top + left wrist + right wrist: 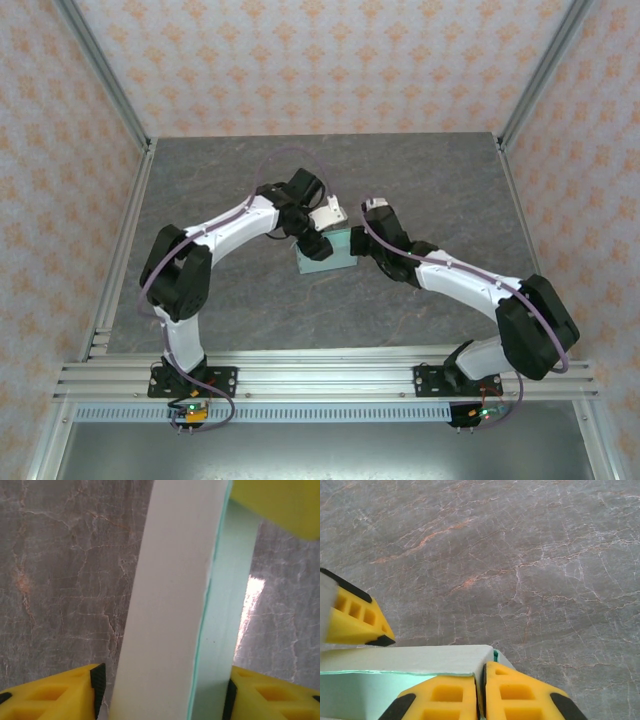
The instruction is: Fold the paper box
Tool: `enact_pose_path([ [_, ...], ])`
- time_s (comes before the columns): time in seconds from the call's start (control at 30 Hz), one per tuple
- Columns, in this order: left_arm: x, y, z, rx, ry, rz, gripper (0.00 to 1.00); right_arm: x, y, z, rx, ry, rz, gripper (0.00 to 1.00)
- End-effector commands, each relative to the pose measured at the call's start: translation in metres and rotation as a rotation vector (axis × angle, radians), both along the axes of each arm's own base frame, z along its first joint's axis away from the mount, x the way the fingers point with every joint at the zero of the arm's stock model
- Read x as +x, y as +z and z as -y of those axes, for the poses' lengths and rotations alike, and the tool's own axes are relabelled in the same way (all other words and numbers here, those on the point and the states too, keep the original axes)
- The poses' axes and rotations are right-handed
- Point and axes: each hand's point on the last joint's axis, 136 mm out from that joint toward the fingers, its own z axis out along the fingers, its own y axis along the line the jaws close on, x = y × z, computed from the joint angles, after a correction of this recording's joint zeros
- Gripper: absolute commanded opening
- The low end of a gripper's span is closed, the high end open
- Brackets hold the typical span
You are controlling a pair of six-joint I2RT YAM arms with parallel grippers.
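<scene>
Grey marbled table (220,300), peach-patterned walls (300,60), paper box (327,256).

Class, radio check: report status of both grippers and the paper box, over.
Left gripper part open across pale mint-green thin card paper box. Right gripper shut on its corner. No obstruction seen on grey marbled table.

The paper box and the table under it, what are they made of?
The paper box looks like thin card: matte, pale mint with a whiter face, and its cut edge is very slim. The table looks like grey stone with fine veins, though it may be a printed surface; it shines a little.
</scene>
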Motion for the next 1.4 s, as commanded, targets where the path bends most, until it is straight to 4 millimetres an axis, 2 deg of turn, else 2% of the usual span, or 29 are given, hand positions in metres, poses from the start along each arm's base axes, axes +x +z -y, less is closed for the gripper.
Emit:
enact_pose_path([
  [0.0, 0.012, 0.055, 0.009, -0.190, 0.068, 0.101, 0.67, -0.008, -0.007, -0.001, -0.024, 0.015, -0.018, 0.11],
  [0.13, 0.019, 0.089, -0.008, -0.270, 0.238, 0.166, 0.70, -0.006, -0.002, 0.000, -0.027, -0.004, -0.011, 0.11],
  [0.2, 0.016, 0.100, -0.018, -0.299, 0.311, 0.198, 0.71, -0.005, 0.000, 0.001, -0.036, -0.014, -0.004, 0.11],
  [0.33, 0.019, 0.102, -0.063, -0.292, 0.610, 0.268, 0.73, -0.003, 0.001, 0.003, -0.059, -0.033, -0.002, 0.11],
  [0.4, 0.011, 0.098, -0.071, -0.345, 0.693, 0.253, 0.73, -0.003, 0.000, 0.003, -0.058, -0.040, -0.004, 0.11],
  [0.53, -0.001, 0.083, -0.071, -0.448, 0.781, 0.186, 0.66, -0.003, 0.000, 0.000, -0.094, -0.055, 0.005, 0.11],
  [0.7, -0.008, 0.073, -0.065, -0.389, 0.741, 0.205, 0.63, 0.001, 0.004, 0.000, -0.097, -0.103, 0.017, 0.12],
  [0.9, -0.002, 0.067, -0.059, -0.347, 0.710, 0.194, 0.36, 0.001, 0.004, 0.003, -0.112, -0.114, 0.013, 0.12],
  [1.07, -0.002, 0.053, -0.063, -0.277, 0.718, 0.173, 0.36, 0.000, 0.004, 0.005, -0.112, -0.122, 0.015, 0.12],
  [1.2, -0.004, 0.046, -0.069, -0.232, 0.720, 0.175, 0.46, 0.001, 0.006, 0.005, -0.111, -0.128, 0.020, 0.12],
  [1.27, -0.004, 0.047, -0.075, -0.206, 0.729, 0.197, 0.46, 0.001, 0.006, 0.006, -0.112, -0.130, 0.021, 0.12],
  [1.37, -0.003, 0.045, -0.080, -0.167, 0.725, 0.210, 0.35, 0.001, 0.006, 0.006, -0.115, -0.129, 0.021, 0.12],
])
